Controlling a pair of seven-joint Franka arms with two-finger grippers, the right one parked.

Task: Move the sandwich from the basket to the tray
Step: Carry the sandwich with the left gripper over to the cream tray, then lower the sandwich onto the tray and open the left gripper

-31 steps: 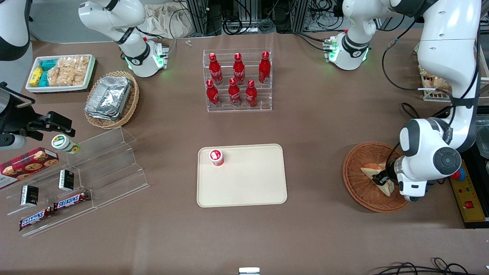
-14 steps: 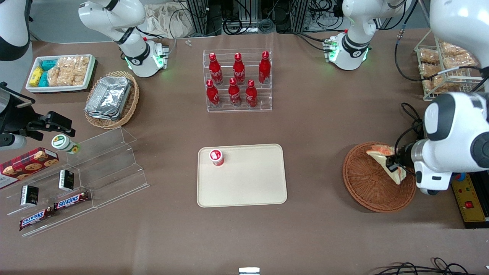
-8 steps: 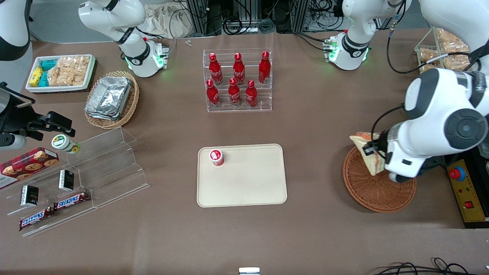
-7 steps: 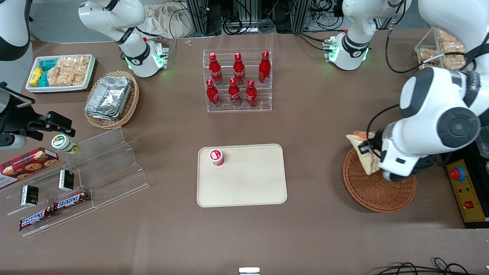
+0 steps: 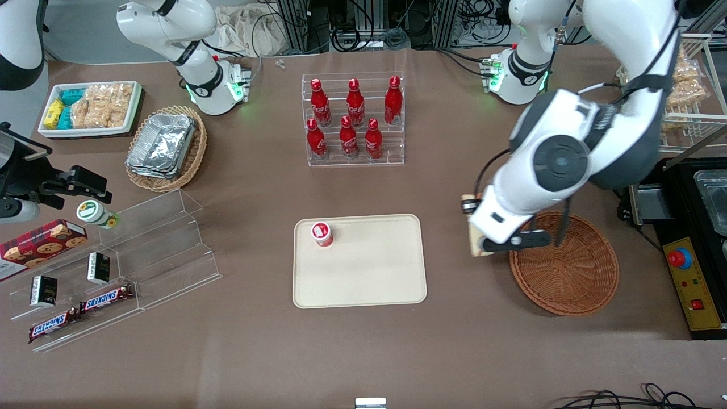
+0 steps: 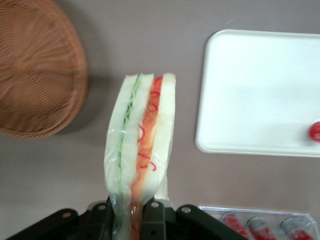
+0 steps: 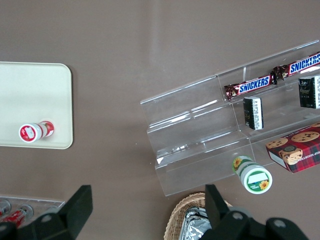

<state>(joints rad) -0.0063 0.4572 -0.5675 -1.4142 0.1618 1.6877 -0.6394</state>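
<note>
High front view; two downward wrist views

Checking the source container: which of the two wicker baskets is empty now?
The reddish-brown basket toward the working arm's end; the tan basket holds foil containers. The gripper, beside it above the table, holds the sandwich.

The gripper (image 6: 127, 214) held the triangular white-bread sandwich (image 6: 140, 145) above the counter, between the round reddish-brown wicker basket (image 5: 568, 284) and the rectangular cream plastic tray (image 5: 369, 272) mid-counter.
</note>
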